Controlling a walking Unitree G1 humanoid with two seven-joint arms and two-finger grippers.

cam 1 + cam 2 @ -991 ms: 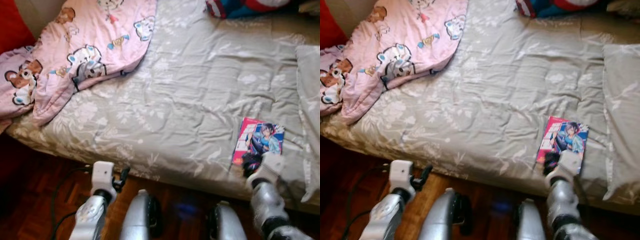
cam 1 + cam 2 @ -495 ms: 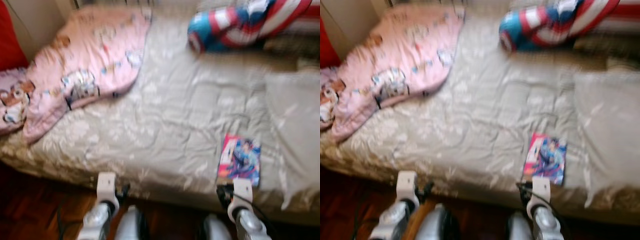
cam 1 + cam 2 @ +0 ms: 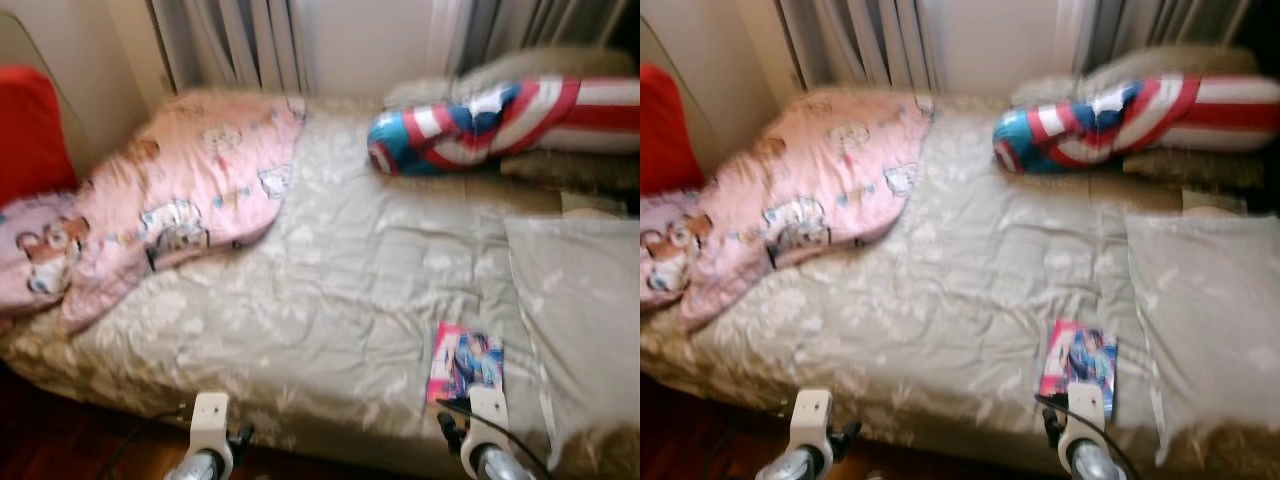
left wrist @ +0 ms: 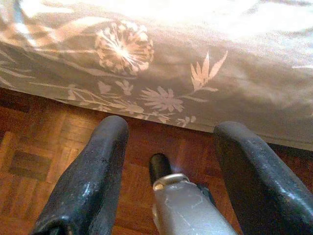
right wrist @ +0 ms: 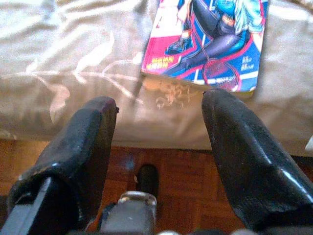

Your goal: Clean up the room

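A colourful comic magazine (image 3: 465,362) lies flat on the grey floral bed cover (image 3: 330,290), close to the bed's near edge. My right gripper (image 5: 161,100) is open and holds nothing. It hovers at that edge just short of the magazine (image 5: 208,41), over the wooden floor. My left gripper (image 4: 171,127) is also open with nothing in it. It is low at the bed's front side, above the parquet floor (image 4: 44,147). A crumpled pink cartoon blanket (image 3: 170,200) covers the bed's left part.
A red, white and blue striped cushion (image 3: 470,115) lies at the far side of the bed. A grey pillow (image 3: 575,310) sits at the right. A red cushion (image 3: 30,130) stands at the far left. Curtains (image 3: 240,45) hang behind the bed.
The camera has tilted up and now shows the far side of the bed and the curtains. My right gripper has drawn back from the magazine's near corner to the bed's edge.
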